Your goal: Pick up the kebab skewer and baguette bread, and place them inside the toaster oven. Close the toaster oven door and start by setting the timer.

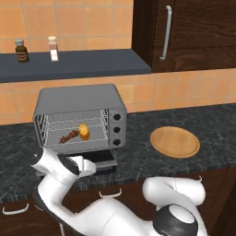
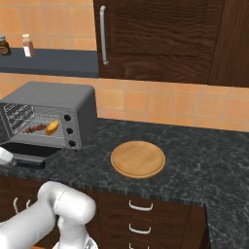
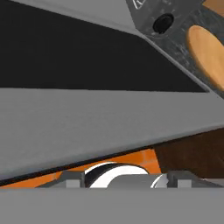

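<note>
A: Left base view: you see the kebab skewer (image 1: 69, 136) and the baguette bread (image 1: 84, 132) on the rack inside the toaster oven (image 1: 79, 117), touching each other.

B: And the toaster oven door (image 3: 105, 127)?

A: Down, open. The gripper is at its front edge; whether it grips, you cannot tell.

**Setting: rendered home kitchen**

You are working in a kitchen. Evidence: dark speckled stone counter (image 1: 184, 124), orange tiled backsplash (image 2: 160, 104), dark wood wall cabinet (image 2: 160, 39) with a bar handle, drawers (image 2: 141, 219) below the counter. A toaster oven (image 1: 80, 117) sits on the counter near a round wooden plate (image 1: 174, 142); two seasoning bottles (image 1: 37, 50) stand on a shelf (image 1: 73, 64).
</note>
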Controlling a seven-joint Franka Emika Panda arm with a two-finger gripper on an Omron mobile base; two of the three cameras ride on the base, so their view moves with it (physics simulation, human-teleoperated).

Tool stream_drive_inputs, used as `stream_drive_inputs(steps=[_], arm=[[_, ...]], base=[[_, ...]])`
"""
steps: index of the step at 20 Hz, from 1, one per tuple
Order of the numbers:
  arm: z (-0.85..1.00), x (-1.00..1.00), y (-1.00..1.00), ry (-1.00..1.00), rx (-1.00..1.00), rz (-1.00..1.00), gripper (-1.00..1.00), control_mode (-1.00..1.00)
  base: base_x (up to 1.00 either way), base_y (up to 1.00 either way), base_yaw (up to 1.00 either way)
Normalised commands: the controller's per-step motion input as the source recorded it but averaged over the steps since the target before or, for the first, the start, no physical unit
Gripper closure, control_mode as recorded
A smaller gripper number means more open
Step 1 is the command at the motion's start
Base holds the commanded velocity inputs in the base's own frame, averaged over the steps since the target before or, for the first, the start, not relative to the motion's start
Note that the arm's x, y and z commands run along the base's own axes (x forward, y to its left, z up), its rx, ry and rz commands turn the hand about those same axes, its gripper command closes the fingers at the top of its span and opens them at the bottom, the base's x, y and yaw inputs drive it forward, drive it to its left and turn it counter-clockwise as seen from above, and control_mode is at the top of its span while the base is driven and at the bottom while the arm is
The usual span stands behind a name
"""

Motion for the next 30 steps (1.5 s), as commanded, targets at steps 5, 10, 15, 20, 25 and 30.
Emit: stream_drive_inputs(steps=[5, 10, 15, 20, 25, 30], arm=[[0.01, 1.0, -0.1, -0.16, 0.01, 0.0, -1.0, -1.0], [-0.3, 1.0, -0.15, -0.23, 0.0, 0.0, -1.0, -1.0], [-0.75, 0.84, -0.47, -0.48, 0.0, 0.11, -1.0, -1.0], [-0.75, 0.79, -0.82, -0.54, 0.04, 0.25, -1.0, -1.0], [-0.28, 0.98, -0.92, -0.32, 0.15, 0.28, -1.0, -1.0], [0.0, 1.0, -0.49, -0.05, 0.18, 0.22, -1.0, -1.0]], base=[[0.0, 0.0, 0.0], [0.0, 0.0, 0.0], [0.0, 0.0, 0.0], [0.0, 0.0, 0.0], [0.0, 0.0, 0.0], [0.0, 0.0, 0.0]])
